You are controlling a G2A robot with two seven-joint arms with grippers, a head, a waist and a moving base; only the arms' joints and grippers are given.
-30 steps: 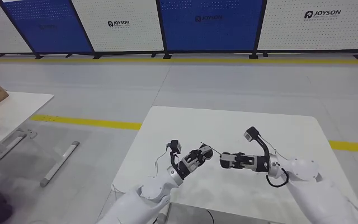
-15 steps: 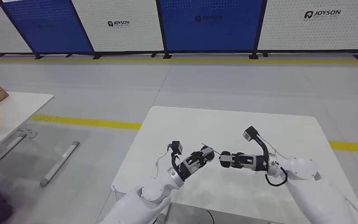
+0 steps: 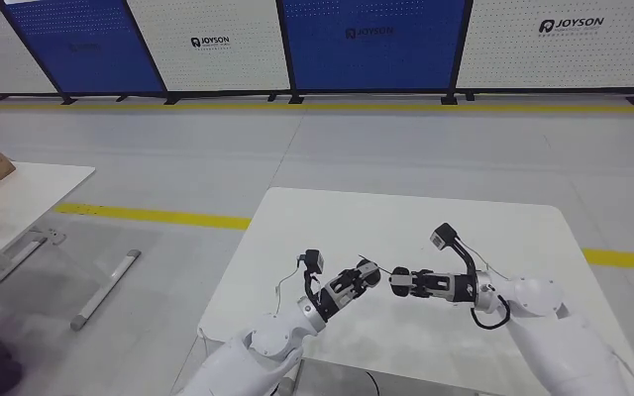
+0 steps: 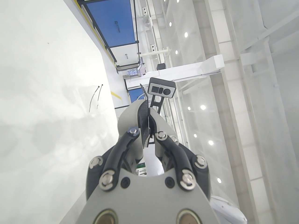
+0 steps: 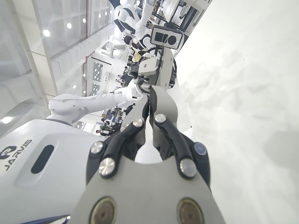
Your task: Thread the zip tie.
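**Left gripper** [image 4: 147, 108]: closed fully on the zip tie [image 4: 148, 127], a thin black strip pinched between the pads, with one end projecting past the tips.

**Right gripper** [image 5: 149, 101]: closed and set facing the left, tips near. What is pinched, if anything, cannot be made out.

**Step judged:** tail to be fed into head. The ends should be squared up and advanced slowly.

**Spare ties** [image 4: 95, 96]: laid on the table [image 4: 46, 71], well beyond the left claw and not judged an obstruction.

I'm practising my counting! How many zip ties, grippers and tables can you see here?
Loose zip ties on the table: 2
Held zip tie: 1
Grippers: 2 (left gripper, right gripper)
Tables: 2
Total: 7
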